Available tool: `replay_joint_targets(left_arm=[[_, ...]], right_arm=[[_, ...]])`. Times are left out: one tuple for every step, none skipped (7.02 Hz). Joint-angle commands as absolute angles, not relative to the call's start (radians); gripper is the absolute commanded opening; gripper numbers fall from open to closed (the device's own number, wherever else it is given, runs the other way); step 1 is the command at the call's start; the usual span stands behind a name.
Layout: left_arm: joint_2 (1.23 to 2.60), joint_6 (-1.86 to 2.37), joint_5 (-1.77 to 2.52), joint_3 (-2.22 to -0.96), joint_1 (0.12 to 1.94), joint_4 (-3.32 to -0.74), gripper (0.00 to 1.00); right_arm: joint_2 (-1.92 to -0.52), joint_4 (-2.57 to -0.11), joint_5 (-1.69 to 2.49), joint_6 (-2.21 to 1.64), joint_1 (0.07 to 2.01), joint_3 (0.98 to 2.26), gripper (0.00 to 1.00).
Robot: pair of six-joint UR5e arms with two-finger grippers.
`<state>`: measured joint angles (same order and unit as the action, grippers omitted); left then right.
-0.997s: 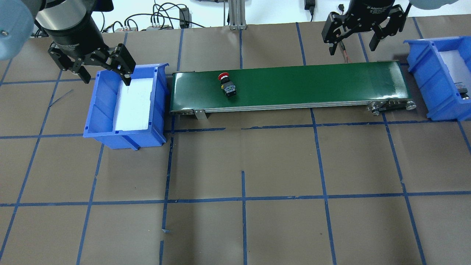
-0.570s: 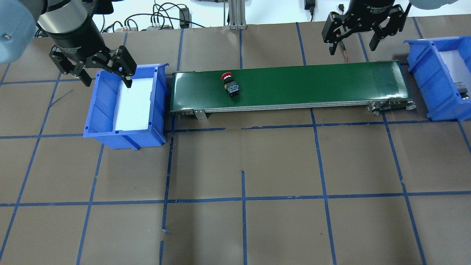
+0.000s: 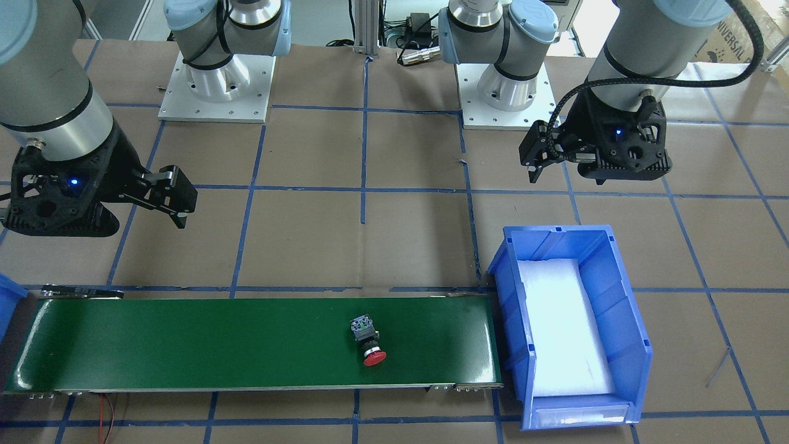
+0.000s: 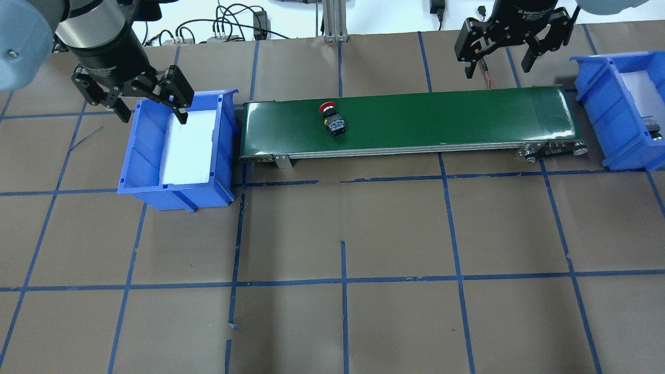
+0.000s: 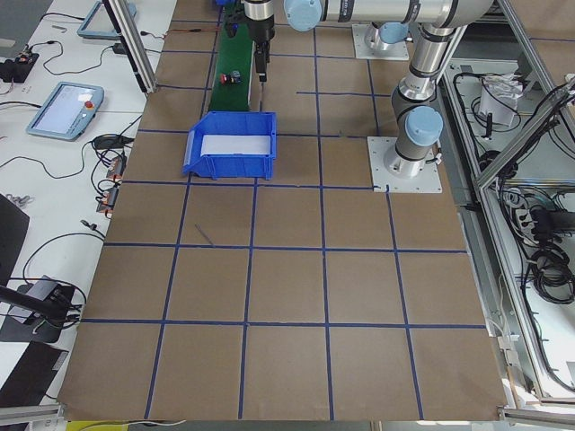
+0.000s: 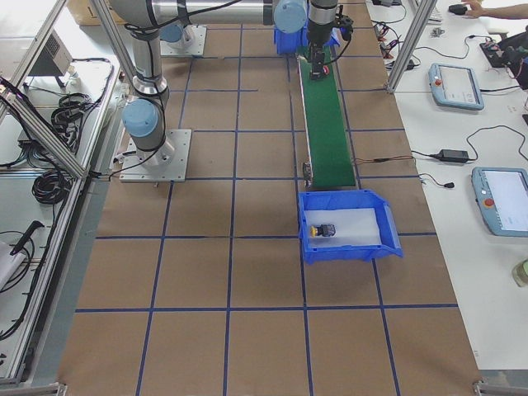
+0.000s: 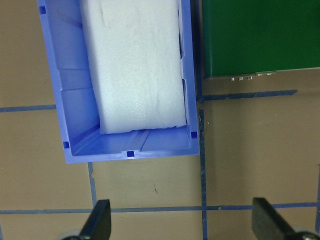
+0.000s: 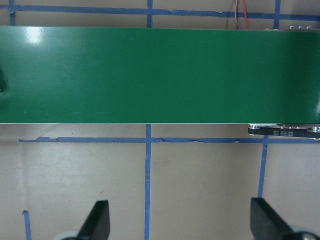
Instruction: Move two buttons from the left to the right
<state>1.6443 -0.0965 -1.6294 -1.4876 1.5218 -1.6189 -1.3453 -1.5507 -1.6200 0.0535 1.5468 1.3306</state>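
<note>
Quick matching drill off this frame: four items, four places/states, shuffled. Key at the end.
1. red button
2. second button
3. left gripper
4. right gripper

A. open, raised beside the conveyor belt's right end
B. lying in the right blue bin
C. on the green conveyor belt
D. open, raised beside the left blue bin

Pairs: 1-C, 2-B, 3-D, 4-A.

Bright, even overhead lighting; glare is seen on the green belt point(image 4: 548, 111), and the white foam point(image 3: 564, 333) is overexposed.
</note>
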Motion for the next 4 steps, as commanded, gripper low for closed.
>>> replay_joint_targets(left_arm=[[1.64,-0.097,-1.635,-1.489,1.522,-1.626,1.0],[1.652,-0.104,-1.632,-1.489,1.52,-1.62,1.0],[1.661,-0.106,-1.632,-1.491,1.52,-1.617,1.0],[1.658,-0.107,-1.634,-1.499,1.519,-1.617,1.0]], right_arm=[[-1.345,-1.551,-1.621,0.054,1.546,1.331,1.0],[-1.345,-1.552,-1.62,0.054,1.546,1.331,1.0],[-1.345,-1.552,-1.62,0.054,1.546,1.331,1.0],[-1.345,-1.552,-1.62,0.054,1.546,1.331,1.0]])
